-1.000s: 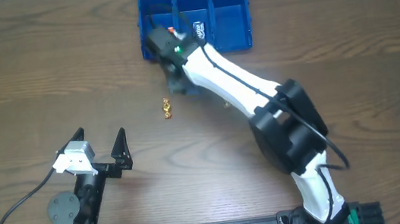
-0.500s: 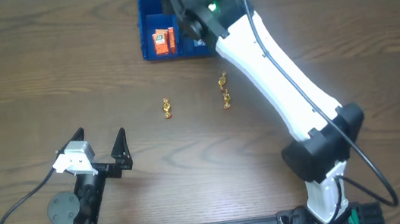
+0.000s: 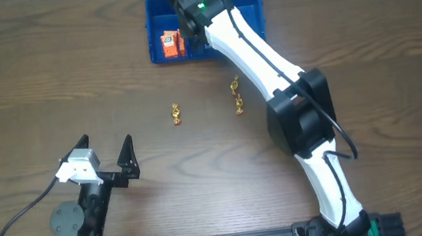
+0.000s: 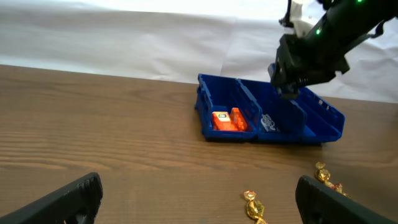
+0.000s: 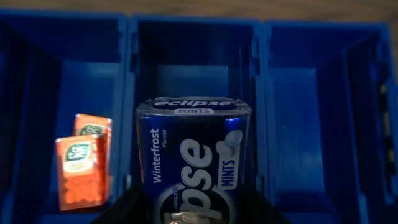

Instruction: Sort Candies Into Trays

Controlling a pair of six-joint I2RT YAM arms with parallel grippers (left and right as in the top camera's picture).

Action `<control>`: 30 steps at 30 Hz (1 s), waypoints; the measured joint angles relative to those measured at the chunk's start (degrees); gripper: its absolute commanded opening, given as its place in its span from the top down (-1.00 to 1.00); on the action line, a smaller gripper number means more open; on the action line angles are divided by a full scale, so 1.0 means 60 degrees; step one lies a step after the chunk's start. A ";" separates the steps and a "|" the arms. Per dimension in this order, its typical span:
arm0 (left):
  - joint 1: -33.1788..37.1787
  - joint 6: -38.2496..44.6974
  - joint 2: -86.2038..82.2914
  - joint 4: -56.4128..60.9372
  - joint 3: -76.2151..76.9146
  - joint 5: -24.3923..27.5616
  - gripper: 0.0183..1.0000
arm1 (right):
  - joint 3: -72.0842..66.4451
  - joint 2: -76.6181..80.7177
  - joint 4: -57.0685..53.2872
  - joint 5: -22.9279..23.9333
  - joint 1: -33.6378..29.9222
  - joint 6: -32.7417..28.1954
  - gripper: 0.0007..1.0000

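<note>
Change: within the last second the right arm has risen from a hover in front of the blue tray (image 3: 250, 20) and now reaches out above it. The right hand (image 4: 287, 92) pinches a blue mint tin (image 5: 194, 155) by its sides, suspended over the middle compartment. Orange boxes (image 5: 84, 162) lie in the compartment beside it.

Assessment: the tin appears lined up for release, so this placement is nearly complete. Gold-wrapped candies (image 3: 176, 114) lie unsorted on the tabletop.

Pose: the right arm is extended, elbow raised, wrist aimed downward. The left hand (image 3: 106, 140) is spread wide, holding nothing, near its base and well apart from the tray.
</note>
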 measured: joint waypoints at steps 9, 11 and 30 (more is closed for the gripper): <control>0.0000 0.0000 0.0000 0.0000 0.0000 0.0000 -1.00 | 0.0000 0.0033 0.0036 -0.0095 -0.0178 0.0000 0.49; 0.0000 0.0000 0.0000 0.0000 0.0000 0.0000 -1.00 | 0.0000 0.0066 0.0047 -0.0098 -0.0193 0.0000 0.49; 0.0000 0.0000 0.0000 0.0000 0.0000 0.0000 -0.99 | 0.0000 0.0240 0.0106 -0.0189 -0.0215 -0.0022 -0.61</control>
